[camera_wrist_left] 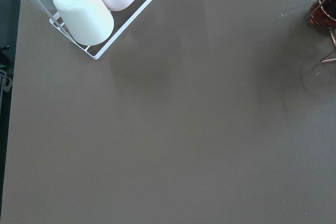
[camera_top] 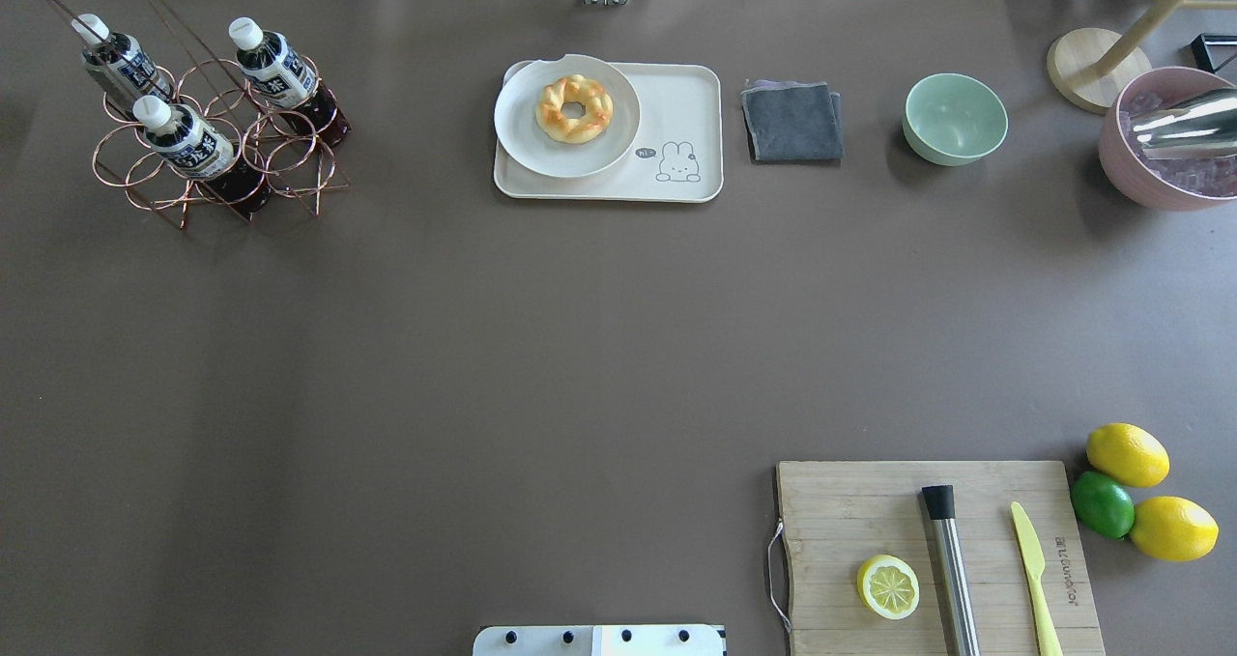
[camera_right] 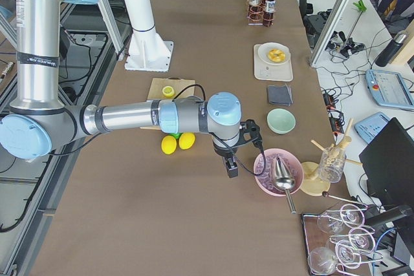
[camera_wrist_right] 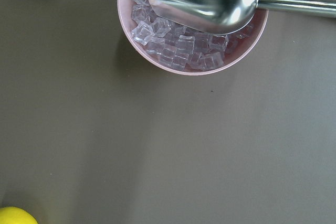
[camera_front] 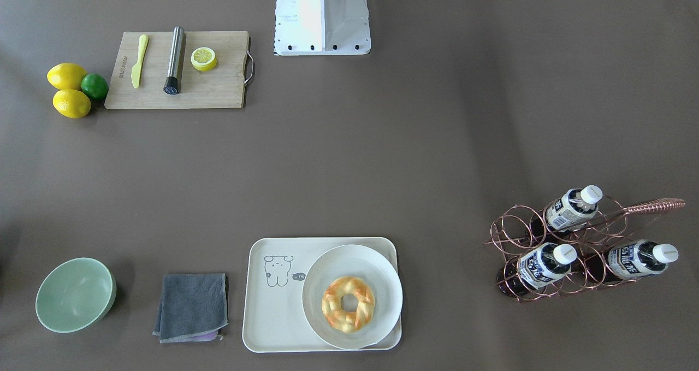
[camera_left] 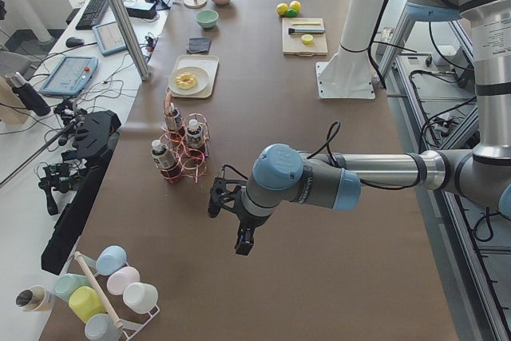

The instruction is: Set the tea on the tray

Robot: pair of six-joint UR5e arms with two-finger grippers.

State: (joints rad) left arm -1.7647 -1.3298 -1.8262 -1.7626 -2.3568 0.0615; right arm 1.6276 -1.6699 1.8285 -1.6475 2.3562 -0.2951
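Three tea bottles with white caps rest in a copper wire rack, at the far left in the overhead view. The cream tray with a bear drawing lies mid-table at the far edge. A white plate holding a doughnut covers one half of the tray. My left gripper hangs over bare table short of the rack. My right gripper hovers beside a pink ice bowl. Both show only in the side views, and they are open.
A wooden cutting board carries a lemon half, a steel muddler and a yellow knife; two lemons and a lime sit beside it. A grey cloth, a green bowl and the pink bowl of ice with a scoop line the far side. A cup rack stands near the left arm.
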